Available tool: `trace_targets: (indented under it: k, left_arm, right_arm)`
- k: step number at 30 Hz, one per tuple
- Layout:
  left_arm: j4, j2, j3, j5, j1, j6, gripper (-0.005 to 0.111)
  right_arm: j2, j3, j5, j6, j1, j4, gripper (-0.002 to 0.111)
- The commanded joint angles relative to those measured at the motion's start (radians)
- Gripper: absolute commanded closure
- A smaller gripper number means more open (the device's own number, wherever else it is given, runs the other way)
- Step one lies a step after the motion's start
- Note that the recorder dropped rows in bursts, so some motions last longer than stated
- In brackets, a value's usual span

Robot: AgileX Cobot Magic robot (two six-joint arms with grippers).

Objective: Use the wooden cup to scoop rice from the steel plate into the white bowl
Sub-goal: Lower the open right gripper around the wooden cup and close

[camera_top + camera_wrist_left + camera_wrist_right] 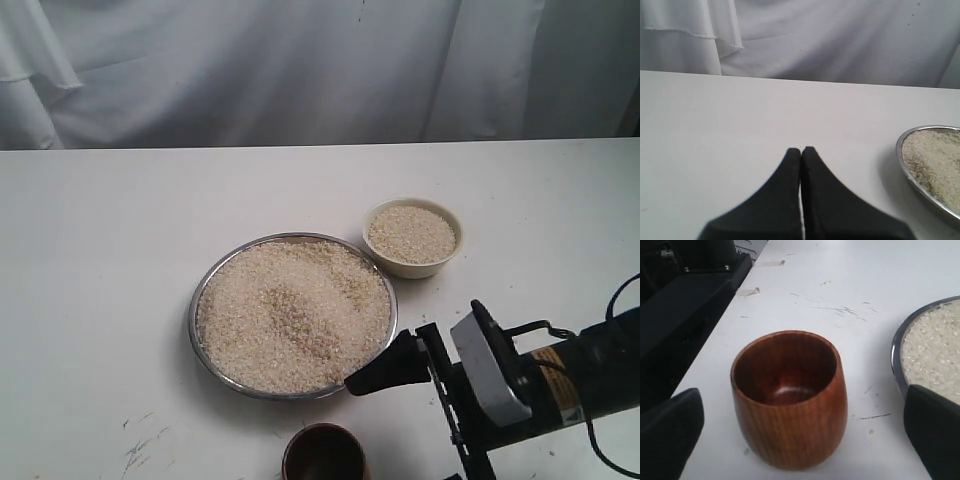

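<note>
R tool point(801, 432) spread wide — wooden cup point(790, 405) upright in the gap, ungripped; L tool point(801, 151) closed.

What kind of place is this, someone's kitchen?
Likely a robot lab or test bench, not a kitchen: a plain white table, a white cloth hung as a backdrop, and a black robot arm beside a steel plate of rice.

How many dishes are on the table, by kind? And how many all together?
steel plate: 1
white bowl: 1
wooden cup: 1
Total: 3
</note>
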Motion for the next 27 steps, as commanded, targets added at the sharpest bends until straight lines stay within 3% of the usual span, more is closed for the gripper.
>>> trace_targets:
  k: [1,14,18,23,27]
  left_arm:
    - [-0.001,-0.005,0.005,-0.006,-0.002,-0.003,0.107]
    - [-0.001,-0.005,0.005,-0.006,-0.002,-0.003,0.107]
    - [-0.001,-0.005,0.005,-0.006,-0.002,-0.003,0.107]
    - [-0.001,-0.005,0.005,-0.006,-0.002,-0.003,0.107]
    - [-0.001,-0.005,0.005,-0.006,-0.002,-0.003,0.107]
  right_arm:
    - [-0.005,-0.006,-0.012,0.050,0.027,0.030,0.003]
    - [-0.020,-0.007,0.002,0.148,0.072,0.049,0.003]
    - [-0.070,-0.007,0.111,0.201,0.098,-0.022,0.003]
    - [-0.129,-0.007,0.339,0.223,0.208,-0.033,0.003]
    - [-0.129,-0.007,0.358,0.203,0.241,-0.006,0.003]
